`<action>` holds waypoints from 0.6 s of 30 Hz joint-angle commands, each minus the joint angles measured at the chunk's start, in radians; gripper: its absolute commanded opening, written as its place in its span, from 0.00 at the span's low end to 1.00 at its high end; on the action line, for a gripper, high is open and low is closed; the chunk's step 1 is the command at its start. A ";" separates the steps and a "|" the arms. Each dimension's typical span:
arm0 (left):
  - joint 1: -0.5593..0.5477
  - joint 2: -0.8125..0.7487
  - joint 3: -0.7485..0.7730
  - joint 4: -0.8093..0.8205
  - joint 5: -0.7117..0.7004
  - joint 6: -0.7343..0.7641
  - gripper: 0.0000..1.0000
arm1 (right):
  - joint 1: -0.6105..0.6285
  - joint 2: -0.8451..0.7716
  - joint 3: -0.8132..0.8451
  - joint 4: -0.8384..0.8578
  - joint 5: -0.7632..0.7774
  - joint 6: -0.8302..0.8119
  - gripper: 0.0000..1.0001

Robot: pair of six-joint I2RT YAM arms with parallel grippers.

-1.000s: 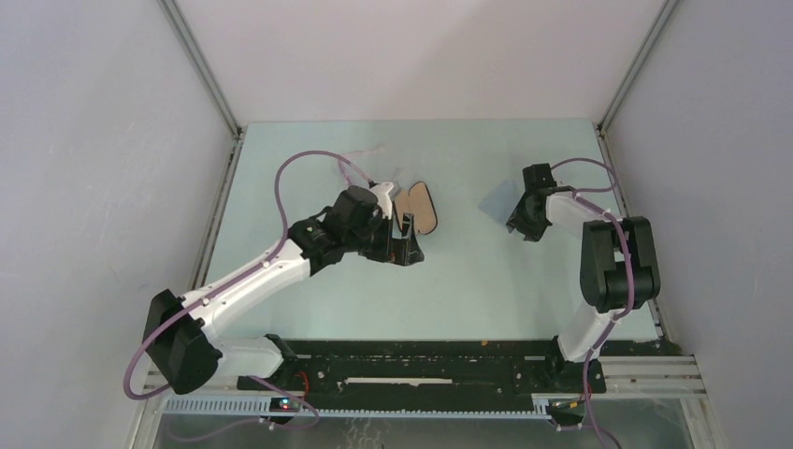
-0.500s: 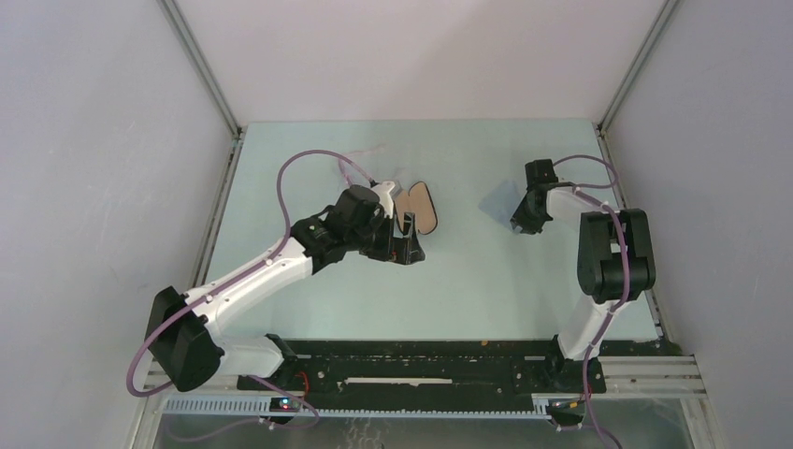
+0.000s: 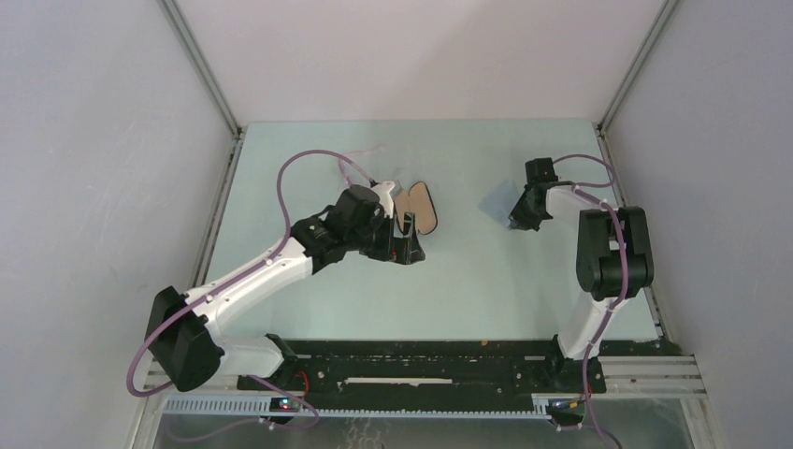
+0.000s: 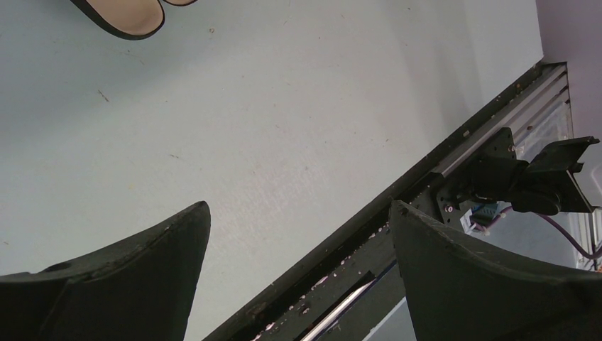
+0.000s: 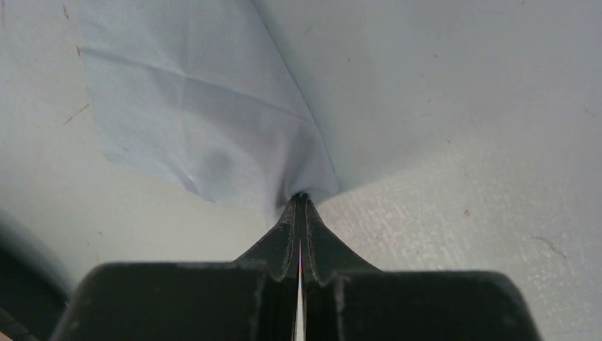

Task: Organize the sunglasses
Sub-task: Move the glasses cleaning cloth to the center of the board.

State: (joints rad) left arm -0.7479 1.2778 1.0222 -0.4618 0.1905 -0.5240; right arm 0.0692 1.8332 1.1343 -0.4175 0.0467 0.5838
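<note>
Rising from the black rail (image 3: 421,360) at the near edge of the table (image 3: 468,290), both arms stretch out over the pale top. The left gripper (image 3: 409,248) hangs near the middle of the table with its jaws spread wide and nothing between them. Its wrist view shows the two dark fingers (image 4: 128,284) well apart over bare tabletop. Just beyond it lies the case (image 3: 421,208), a black oblong lying open with its tan lining upward. One rounded end of it shows at the top edge of the left wrist view. Over to the right, slightly farther out, the right gripper (image 3: 520,224) is down at the surface with its jaws pressed together on a corner of the cloth (image 3: 498,204). In its wrist view the blue-grey fabric puckers into the fingertips while the rest lies creased on the table. Farthest out, beyond the case and left of centre, a faint thin pale shape seems to be the sunglasses (image 3: 369,152). It lies well apart from both grippers and is too small to tell whether folded.
</note>
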 commanded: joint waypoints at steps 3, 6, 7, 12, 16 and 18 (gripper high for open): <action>-0.003 -0.017 0.066 0.002 -0.026 0.013 1.00 | 0.077 -0.164 -0.070 -0.040 0.003 0.006 0.00; -0.002 -0.008 0.067 0.000 -0.034 0.017 1.00 | 0.139 -0.251 -0.152 -0.058 0.025 0.032 0.00; -0.003 -0.004 0.068 0.001 -0.029 0.016 1.00 | 0.159 -0.288 -0.191 -0.058 0.029 0.044 0.00; -0.002 0.006 0.085 0.009 -0.014 0.012 1.00 | 0.305 -0.473 -0.367 -0.102 0.085 0.133 0.00; -0.003 0.039 0.099 -0.003 -0.028 0.007 1.00 | 0.484 -0.597 -0.464 -0.165 0.104 0.220 0.00; -0.003 0.060 0.106 -0.003 -0.019 0.000 1.00 | 0.561 -0.654 -0.502 -0.170 0.079 0.260 0.12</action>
State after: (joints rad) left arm -0.7479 1.3064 1.0428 -0.4755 0.1783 -0.5228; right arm 0.5056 1.2816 0.6849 -0.5388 0.1104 0.7311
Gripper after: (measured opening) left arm 0.997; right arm 0.010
